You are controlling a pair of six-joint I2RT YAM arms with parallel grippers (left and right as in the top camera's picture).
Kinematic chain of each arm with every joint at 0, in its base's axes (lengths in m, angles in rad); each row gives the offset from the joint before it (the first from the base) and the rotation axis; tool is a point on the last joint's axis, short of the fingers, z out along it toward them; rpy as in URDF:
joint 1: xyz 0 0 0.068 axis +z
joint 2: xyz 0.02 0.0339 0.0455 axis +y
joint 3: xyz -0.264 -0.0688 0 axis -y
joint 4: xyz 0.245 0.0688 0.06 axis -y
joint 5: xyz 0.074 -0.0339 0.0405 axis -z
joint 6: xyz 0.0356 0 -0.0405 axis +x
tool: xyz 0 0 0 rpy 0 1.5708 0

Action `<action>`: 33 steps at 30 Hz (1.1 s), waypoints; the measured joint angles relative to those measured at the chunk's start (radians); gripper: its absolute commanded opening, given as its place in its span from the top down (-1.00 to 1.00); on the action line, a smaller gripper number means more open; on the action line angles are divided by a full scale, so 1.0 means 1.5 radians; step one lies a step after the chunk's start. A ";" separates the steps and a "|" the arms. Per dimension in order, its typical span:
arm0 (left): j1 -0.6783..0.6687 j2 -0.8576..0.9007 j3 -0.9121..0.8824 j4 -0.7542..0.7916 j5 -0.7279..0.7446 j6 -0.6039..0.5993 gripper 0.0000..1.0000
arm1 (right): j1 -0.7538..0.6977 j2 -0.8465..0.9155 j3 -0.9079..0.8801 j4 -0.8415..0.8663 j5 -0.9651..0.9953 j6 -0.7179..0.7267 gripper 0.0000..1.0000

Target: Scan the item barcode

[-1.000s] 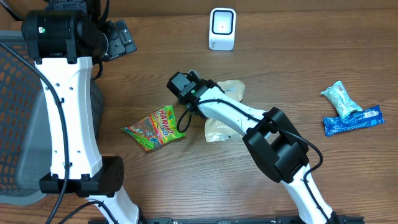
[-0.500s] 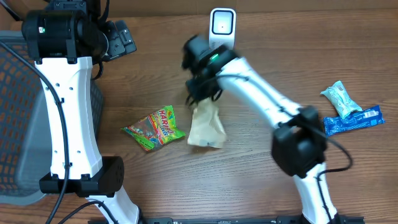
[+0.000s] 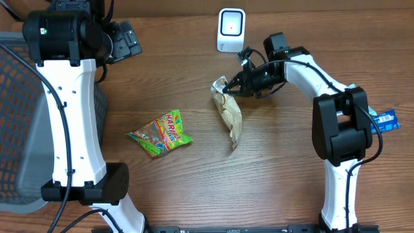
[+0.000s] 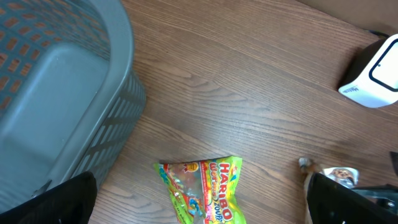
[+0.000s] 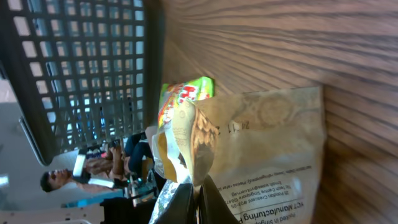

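Note:
A beige snack bag (image 3: 230,115) hangs tilted over the middle of the table, pinched at its top edge by my right gripper (image 3: 228,90), which is shut on it. In the right wrist view the fingers meet (image 5: 198,202) on the bag's crimped edge, and the bag's printed back (image 5: 273,162) fills the lower middle of the frame. The white scanner (image 3: 231,30) stands at the back, just above and apart from the bag. My left gripper (image 4: 200,205) stands open, high over a green Haribo bag (image 4: 202,196), holding nothing.
A grey mesh basket (image 3: 13,123) occupies the left edge, also seen in the left wrist view (image 4: 56,93). The Haribo bag (image 3: 160,133) lies left of centre. A pale green packet (image 3: 354,102) and a blue wrapper (image 3: 383,122) lie at the far right.
My right arm has risen over the table's middle, taking the beige bag up off the table and toward the scanner. The left arm has not moved.

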 measured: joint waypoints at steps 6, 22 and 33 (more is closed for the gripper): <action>0.000 0.000 0.000 0.000 0.000 0.000 -1.00 | -0.054 0.001 0.002 0.004 0.137 0.038 0.56; 0.000 0.000 0.000 0.000 0.000 0.000 -1.00 | -0.091 -0.063 0.156 -0.214 0.309 0.015 -1.00; 0.000 0.000 0.000 0.000 0.000 0.000 -1.00 | -0.091 -0.075 -0.039 -0.174 0.300 -0.023 -0.83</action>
